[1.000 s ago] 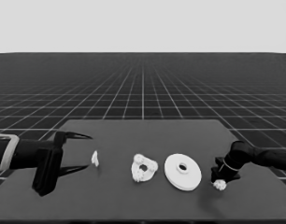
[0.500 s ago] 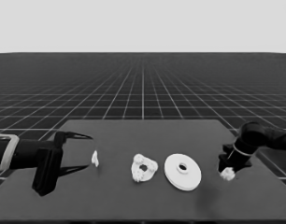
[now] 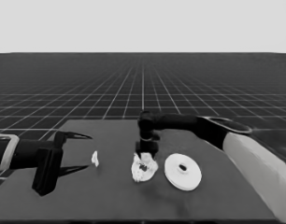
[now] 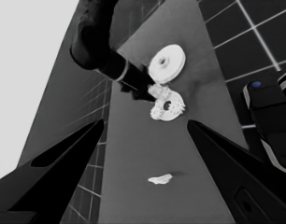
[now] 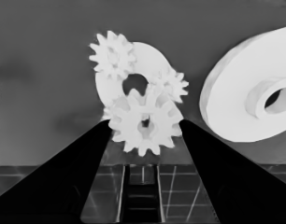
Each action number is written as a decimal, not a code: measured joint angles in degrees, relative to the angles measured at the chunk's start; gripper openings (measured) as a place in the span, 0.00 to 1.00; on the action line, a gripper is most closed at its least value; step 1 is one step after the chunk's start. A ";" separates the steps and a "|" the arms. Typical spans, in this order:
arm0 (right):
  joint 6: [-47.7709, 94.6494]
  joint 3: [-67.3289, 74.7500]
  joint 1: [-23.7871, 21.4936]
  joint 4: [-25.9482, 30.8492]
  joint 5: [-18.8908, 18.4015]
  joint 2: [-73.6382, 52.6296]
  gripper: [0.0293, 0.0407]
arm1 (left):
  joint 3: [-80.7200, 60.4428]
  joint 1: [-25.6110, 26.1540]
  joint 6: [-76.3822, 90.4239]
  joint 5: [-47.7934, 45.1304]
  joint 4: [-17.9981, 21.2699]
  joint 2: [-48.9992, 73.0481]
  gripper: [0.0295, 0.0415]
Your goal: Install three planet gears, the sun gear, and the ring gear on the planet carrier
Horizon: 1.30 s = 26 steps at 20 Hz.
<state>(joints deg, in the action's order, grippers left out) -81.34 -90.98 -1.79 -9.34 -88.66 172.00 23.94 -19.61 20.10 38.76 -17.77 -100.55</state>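
Left end effector (image 3: pixel 80 151), fingers spread apart, waits over the desk's (image 3: pixel 105 196) left end; a thin white piece (image 3: pixel 95 158) lies near it. At centre, the right end effector (image 5: pixel 144 140) grips a gear (image 5: pixel 144 122), flat face toward the wrist camera, directly above the smaller round part (image 3: pixel 144 169), which carries three gears. The larger round part (image 3: pixel 182 171) lies flat just to its right.

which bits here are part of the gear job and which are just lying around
Part of the job:
smaller round part, three gears on it
gear between the right gripper fingers, over that part
larger round part, beside it

Lying about:
thin white piece, near the idle left gripper
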 joint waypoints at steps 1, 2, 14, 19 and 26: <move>1.19 -2.60 0.02 0.09 0.20 1.49 0.14 | 0.00 0.00 0.00 0.00 0.00 0.00 0.75; 1.95 -4.22 0.04 0.15 0.31 2.38 0.14 | 0.00 0.00 0.00 0.00 0.00 0.00 0.75; 5.64 -10.72 7.04 -6.41 2.67 4.69 0.14 | 0.00 0.00 0.00 0.00 0.00 0.00 0.75; 3.44 -10.73 7.45 -6.41 2.68 4.70 0.14 | 0.00 0.00 0.00 0.00 0.00 0.00 0.75; -0.70 -10.76 7.71 -6.40 2.70 4.66 0.14 | 0.00 0.00 0.00 0.00 0.00 0.00 0.75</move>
<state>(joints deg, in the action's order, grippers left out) -82.03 -101.74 5.92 -15.74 -85.97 176.66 23.94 -19.61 20.10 38.76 -17.77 -100.55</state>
